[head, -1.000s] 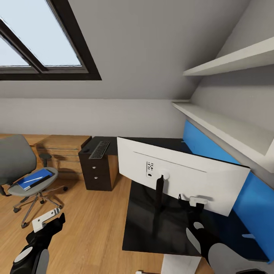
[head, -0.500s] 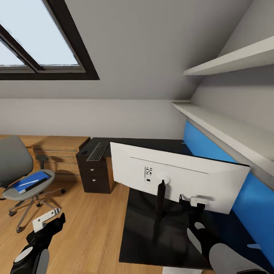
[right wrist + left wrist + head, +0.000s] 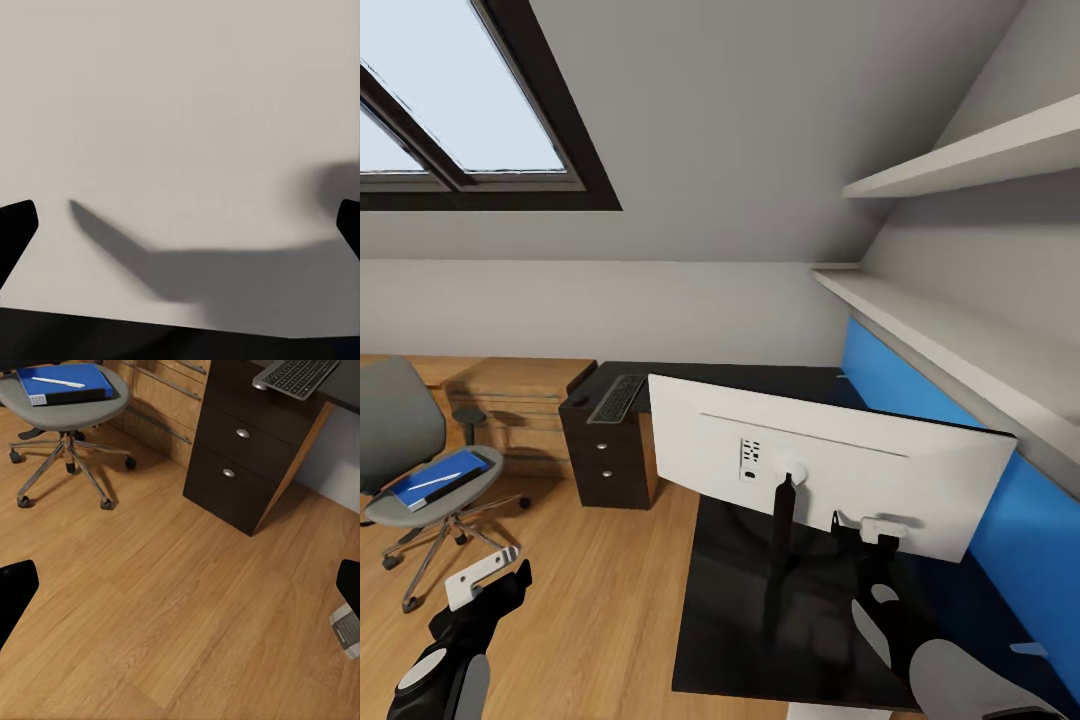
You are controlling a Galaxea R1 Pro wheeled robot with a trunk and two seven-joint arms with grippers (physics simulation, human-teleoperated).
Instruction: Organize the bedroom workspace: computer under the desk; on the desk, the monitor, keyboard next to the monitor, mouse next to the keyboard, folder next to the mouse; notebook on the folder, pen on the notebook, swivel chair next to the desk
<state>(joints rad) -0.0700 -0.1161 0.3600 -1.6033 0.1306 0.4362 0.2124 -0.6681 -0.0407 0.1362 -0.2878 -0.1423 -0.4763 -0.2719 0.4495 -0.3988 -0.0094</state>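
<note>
We see the monitor [image 3: 830, 470] standing on the black tabletop [image 3: 730, 600], its white back toward us. Our right gripper [image 3: 870, 528] sits at its lower edge with jaws spread wide around nothing. Our left gripper [image 3: 180, 592] hangs over the wooden floor [image 3: 172, 600], jaws wide. At far left the folder [image 3: 438, 475] with the pen [image 3: 58, 382] lies on the swivel chair [image 3: 415, 470]; the keyboard [image 3: 617, 396] lies on the far tabletop.
</note>
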